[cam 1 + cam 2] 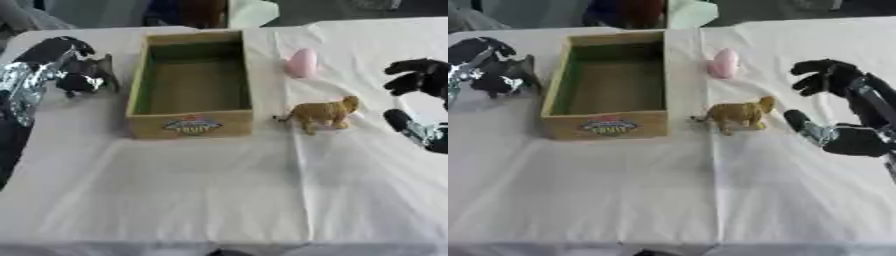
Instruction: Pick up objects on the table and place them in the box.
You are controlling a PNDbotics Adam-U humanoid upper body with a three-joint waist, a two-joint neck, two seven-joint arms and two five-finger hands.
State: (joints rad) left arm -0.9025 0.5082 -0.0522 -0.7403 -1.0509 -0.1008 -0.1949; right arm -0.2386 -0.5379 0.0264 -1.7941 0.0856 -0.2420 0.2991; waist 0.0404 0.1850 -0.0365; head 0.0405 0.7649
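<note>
At the far left the left hand [74, 70] is held just above the white tablecloth [175, 190], its dark fingers curled round a small dark toy animal [98, 72] that stands just beside the box's left wall; the silver and black forearm runs off the left edge. The wooden box [191, 122] sits a little left of centre, long side running away from the robot, its inside bare and greenish along the walls, a coloured label on its near face. Right of the box, apart from it, a tan toy lion [324, 114] stands on the cloth, head to the right; beyond it, nearer the far edge, a pink egg-shaped object [303, 63] lies close to the box's far right corner. Further right the right hand [833, 100] hovers near the lion without touching it, fingers and thumb spread wide with nothing between them. The cloth shows fold creases, one running down from the lion toward the near edge; behind the table the room is dim, with dark and pale shapes too blurred to make out.
</note>
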